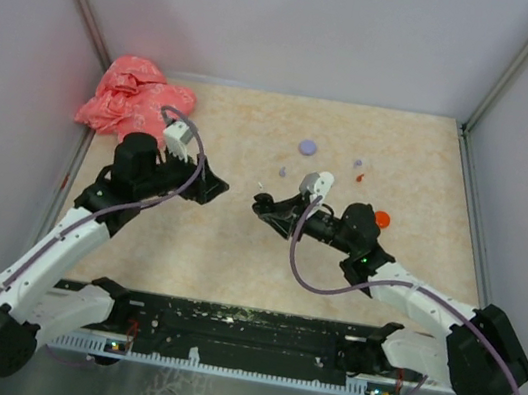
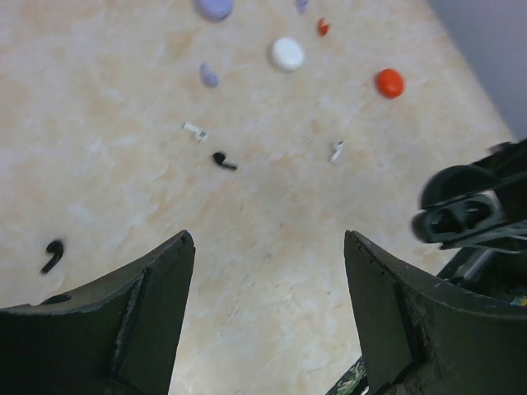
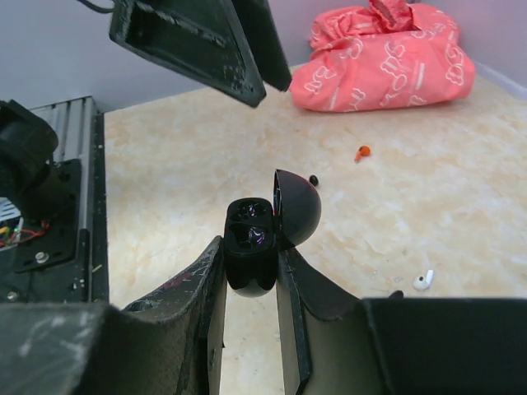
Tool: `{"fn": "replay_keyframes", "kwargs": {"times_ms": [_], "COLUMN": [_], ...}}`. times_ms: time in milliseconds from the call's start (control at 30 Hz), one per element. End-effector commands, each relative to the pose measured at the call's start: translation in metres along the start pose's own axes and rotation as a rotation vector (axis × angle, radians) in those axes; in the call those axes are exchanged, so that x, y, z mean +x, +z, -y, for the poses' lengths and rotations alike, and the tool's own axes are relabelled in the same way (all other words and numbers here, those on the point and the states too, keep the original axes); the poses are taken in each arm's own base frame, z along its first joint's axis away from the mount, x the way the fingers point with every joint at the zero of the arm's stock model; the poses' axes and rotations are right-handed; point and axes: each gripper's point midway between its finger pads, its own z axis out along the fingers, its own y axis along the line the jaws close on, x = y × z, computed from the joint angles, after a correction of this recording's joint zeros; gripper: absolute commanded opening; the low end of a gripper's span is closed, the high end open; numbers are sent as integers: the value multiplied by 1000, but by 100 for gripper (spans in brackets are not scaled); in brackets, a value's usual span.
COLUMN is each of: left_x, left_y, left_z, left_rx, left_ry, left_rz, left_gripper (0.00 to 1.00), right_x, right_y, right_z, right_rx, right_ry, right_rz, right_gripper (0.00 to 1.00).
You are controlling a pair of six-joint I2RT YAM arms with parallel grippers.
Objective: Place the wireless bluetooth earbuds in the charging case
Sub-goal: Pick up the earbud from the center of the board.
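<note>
My right gripper (image 3: 249, 257) is shut on the black charging case (image 3: 250, 239), whose lid (image 3: 296, 206) stands open; both sockets look empty. In the top view it is held at mid-table (image 1: 260, 206). My left gripper (image 2: 268, 239) is open and empty, above the table just left of the case (image 2: 457, 216). Loose earbuds lie on the table: two black (image 2: 223, 161) (image 2: 53, 255), two white (image 2: 195, 131) (image 2: 337, 150), two lilac and an orange-red one (image 2: 323, 26).
Round discs lie on the table: lilac (image 1: 307, 147), white (image 2: 287, 53) and orange-red (image 1: 381, 218). A crumpled pink bag (image 1: 134, 95) sits in the far left corner. Grey walls enclose the table on three sides.
</note>
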Motion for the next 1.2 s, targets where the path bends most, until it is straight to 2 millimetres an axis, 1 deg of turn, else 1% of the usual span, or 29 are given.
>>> {"fn": "replay_keyframes", "kwargs": {"times_ms": [0,133,267,500,667,767,933,1000,1167], "left_x": [27,42,57,89,103,106,115,121,123], "left_y": [-3,0,6,20,28,37,50,52,55], "left_z": [-47,-75,-97,-136,-164,-174,-189,-194,-202], "left_rx": [-255,-390,-471,-618,-728,-740,-741,-737,-728], "left_ry": [-62,-53,-24,15,51,53,32,11,-19], "left_rz": [-118,-188,-278,-501,-595,-618,-665,-688,-694], "left_gripper": [79,79,78,76,72,68,57,56,55], "right_x": [-28,-23,-18,-11,-5,-3,1,1,2], "right_y": [-7,-13,-17,-21,-24,-25,-26,-26,-25], "right_z": [12,15,16,17,18,17,19,19,20], "right_rx": [74,107,118,123,130,126,132,133,129], "right_ry": [-98,-120,-136,-155,-164,-166,-173,-175,-175], "right_rz": [101,100,96,95,90,87,79,78,76], "right_gripper": [0,0,0,0,0,0,0,0,0]}}
